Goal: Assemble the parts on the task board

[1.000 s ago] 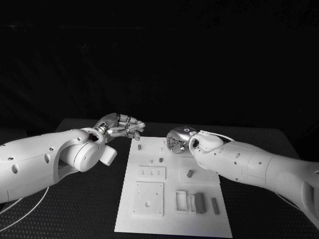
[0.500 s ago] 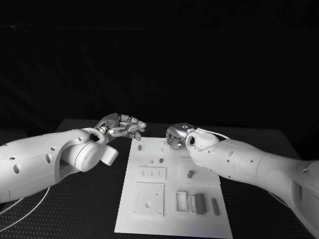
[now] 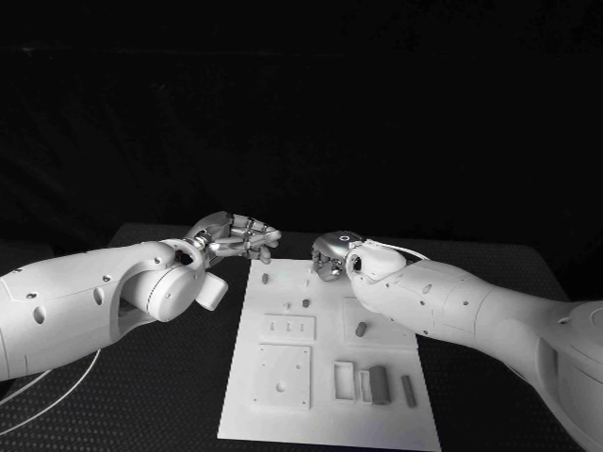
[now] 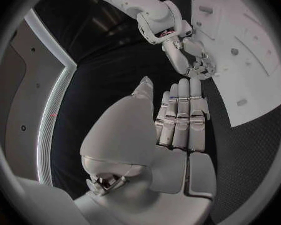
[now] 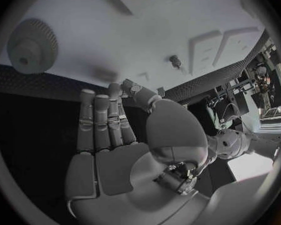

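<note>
silver fingers (image 5: 102, 116) of the right hand (image 3: 337, 255) lie straight and close together in its wrist view, with the thumb beside them: closed, most likely holding a small part. over the last second this hand has drawn back a little toward the far edge of the task board (image 3: 323, 414) and now hovers over the middle of that edge. the left hand (image 3: 234, 235) has barely shifted; it sits just off the far left corner, over the black worktop (image 3: 179, 377). its fingers (image 4: 181, 115) lie straight side by side in its wrist view, grasping nothing.

out from the hands, the board lies in the middle of the worktop with its small grey parts (image 3: 360, 328) still scattered across it: a peg-like piece near the centre, two more small ones further up, and a row of flat bars (image 3: 378, 384) near the front right. in the right wrist view a round knurled piece (image 5: 32, 45) rests on the board.

the right hand has most likely taken a small part, so my guess is that the assembly is just beginning and the right hand's small retreat is part of a pick rather than repositioning.
</note>
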### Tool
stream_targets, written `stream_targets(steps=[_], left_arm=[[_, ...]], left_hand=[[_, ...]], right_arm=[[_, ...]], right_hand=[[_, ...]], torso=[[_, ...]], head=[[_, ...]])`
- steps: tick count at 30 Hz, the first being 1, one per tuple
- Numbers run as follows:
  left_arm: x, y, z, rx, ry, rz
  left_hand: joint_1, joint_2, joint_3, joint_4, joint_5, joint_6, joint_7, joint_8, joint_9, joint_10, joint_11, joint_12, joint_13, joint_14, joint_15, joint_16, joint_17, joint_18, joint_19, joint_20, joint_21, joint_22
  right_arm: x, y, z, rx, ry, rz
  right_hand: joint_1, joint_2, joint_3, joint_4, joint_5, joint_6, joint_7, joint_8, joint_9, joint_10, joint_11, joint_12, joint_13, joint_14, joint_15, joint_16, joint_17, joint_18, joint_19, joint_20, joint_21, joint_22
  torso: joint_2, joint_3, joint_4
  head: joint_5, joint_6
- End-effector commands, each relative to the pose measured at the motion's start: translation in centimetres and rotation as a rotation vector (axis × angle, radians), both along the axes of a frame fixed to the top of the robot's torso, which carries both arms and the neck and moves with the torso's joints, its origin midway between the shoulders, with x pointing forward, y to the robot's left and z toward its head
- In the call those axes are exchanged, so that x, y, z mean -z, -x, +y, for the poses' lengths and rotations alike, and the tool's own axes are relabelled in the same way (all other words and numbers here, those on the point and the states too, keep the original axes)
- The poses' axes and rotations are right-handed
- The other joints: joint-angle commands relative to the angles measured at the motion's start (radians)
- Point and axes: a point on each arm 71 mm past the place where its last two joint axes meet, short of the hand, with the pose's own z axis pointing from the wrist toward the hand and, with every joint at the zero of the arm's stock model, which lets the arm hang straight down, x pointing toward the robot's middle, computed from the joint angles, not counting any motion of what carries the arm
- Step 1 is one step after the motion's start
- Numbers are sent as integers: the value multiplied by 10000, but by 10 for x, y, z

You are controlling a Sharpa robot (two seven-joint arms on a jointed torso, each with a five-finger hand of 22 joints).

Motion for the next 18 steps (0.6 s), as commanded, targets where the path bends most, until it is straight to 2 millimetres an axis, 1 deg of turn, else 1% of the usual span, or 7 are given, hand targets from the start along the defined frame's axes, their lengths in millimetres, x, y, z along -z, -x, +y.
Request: stream_targets(steps=[1,6,13,18], left_arm=[[-2,0,-3,80,30,-103],[-3,-1,-4,94,30,-114],[-3,-1,-4,85,27,-124],[-4,-1,-5,103,28,-126]], left_hand=[[-7,-63,-5,-2,34,-16,51,-52,12,45,51,-57,15,2,65,-40,13,144,-29,-75,-51,13],[-8,-64,-6,-2,34,-17,51,-54,14,46,51,-62,17,2,65,-43,16,141,-28,-78,-55,15],[-9,-65,-6,-2,34,-17,51,-55,16,48,51,-67,20,3,64,-47,20,137,-26,-81,-59,16],[-10,-67,-7,-3,34,-16,51,-56,17,50,51,-71,22,3,64,-50,23,134,-25,-83,-63,17]], right_arm=[[2,0,2,-39,397,180],[1,1,6,-120,346,109],[0,2,10,-231,244,-17],[-2,2,12,-237,135,-195]], right_hand=[[-98,-13,59,-14,13,700,-233,117,261,22,-59,34,-14,-3,-57,47,-17,138,5,-53,45,201],[-104,-19,64,-16,13,694,-231,112,261,19,-57,31,-24,-10,-56,51,-29,138,-1,-54,46,199],[-104,-23,72,-22,13,693,-230,109,263,18,-57,30,-34,-13,-56,56,-40,138,-3,-56,47,198],[-115,-36,73,-20,11,690,-228,105,264,17,-55,29,-43,-17,-56,60,-53,138,-4,-56,49,196]], torso=[[1,1,-12],[-5,6,-22],[-7,13,-32],[-7,11,-32]], head=[[27,-10],[74,-27],[88,-28],[93,-27]])
